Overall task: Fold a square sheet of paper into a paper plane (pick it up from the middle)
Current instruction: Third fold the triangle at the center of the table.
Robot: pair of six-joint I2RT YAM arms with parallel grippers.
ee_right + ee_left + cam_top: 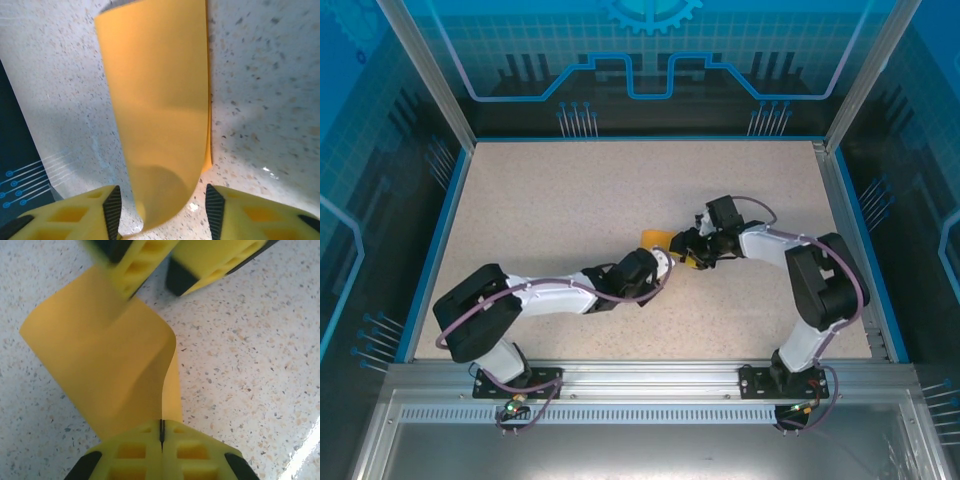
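Enclosure: blue see-through panels [650, 60] printed with circuit lines and a gear shape; silver metal posts [425, 72] rise from the far corners of the worktop
Worktop [570, 200]: pale beige with fine dark speckles; a blue border runs along the left, far and right edges; bright glare on it in the wrist views
Rail [640, 385]: slotted silver metal along the near edge; both arm bases are bolted to it
Left arm [550, 295]: white and black with a lilac cable; it reaches from the near left corner to the middle of the worktop
Right arm [820, 280]: elbow folded close to the right edge; forearm pointing left toward the middle
Square sheet of paper [100, 350]: orange-yellow, just right of the worktop's middle, between the two arm tips; bent over in a soft curve, two layers showing along one edge
Left gripper [161, 437]: yellow fingers pressed together, pinching one edge of the paper
Right gripper [160, 210]: yellow fingers spread apart; the curled end of the sheet sits between them; whether they touch it I cannot tell
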